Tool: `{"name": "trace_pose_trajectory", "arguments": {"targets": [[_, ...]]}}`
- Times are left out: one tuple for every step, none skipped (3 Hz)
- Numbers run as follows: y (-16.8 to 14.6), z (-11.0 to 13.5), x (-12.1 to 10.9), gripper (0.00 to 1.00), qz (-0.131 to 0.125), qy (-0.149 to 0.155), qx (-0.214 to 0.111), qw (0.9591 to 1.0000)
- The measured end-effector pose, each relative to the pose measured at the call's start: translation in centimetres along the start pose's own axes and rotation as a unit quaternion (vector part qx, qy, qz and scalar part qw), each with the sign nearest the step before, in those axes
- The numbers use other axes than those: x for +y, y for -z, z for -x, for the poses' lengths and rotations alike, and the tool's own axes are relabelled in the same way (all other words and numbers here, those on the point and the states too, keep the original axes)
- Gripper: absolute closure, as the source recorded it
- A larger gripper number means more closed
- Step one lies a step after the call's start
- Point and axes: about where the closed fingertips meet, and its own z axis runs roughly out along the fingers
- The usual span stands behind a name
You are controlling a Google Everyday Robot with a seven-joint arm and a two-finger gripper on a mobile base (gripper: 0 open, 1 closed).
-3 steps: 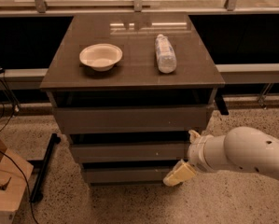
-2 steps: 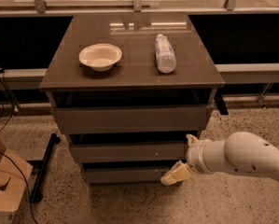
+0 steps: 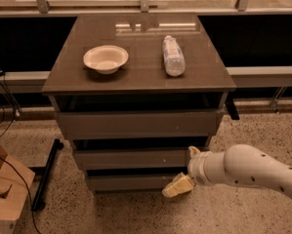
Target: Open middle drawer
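The middle drawer (image 3: 131,158) is the grey-brown flat front between a taller top drawer front (image 3: 135,124) and a smaller bottom drawer front (image 3: 128,182). It sits about flush in the stack, with a dark gap above it. My gripper (image 3: 183,170) is at the cabinet's lower right front, by the right end of the middle and bottom drawers. Its fingers are apart: one pale fingertip (image 3: 192,151) at the middle drawer's right end, the other (image 3: 177,186) in front of the bottom drawer. It holds nothing.
On the cabinet top (image 3: 135,77) stand a white bowl (image 3: 106,58) at the left and a plastic bottle (image 3: 173,55) lying on its side at the right. A dark bar (image 3: 46,174) and an open cardboard box lie on the floor at the left.
My gripper and arm have shifted a little to the left and down along the cabinet's front. The drawers have not moved.
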Motion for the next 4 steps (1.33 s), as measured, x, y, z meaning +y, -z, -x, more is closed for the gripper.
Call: {"name": "trace_pose_trajectory", "arguments": {"targets": [[-3.4,-0.6,-0.7,0.00,-0.014,-0.009,-0.010,0.9998],[-6.6,-1.1,-2.0,0.00,-0.019,-0.011,-0.022,0.9995],[-9.6,-1.8,-4.1,0.00,-0.019,-0.018,-0.032,0.9991],[-12.2,-2.2,-6.6,0.00,-0.015,-0.020,-0.042,0.9988]]}}
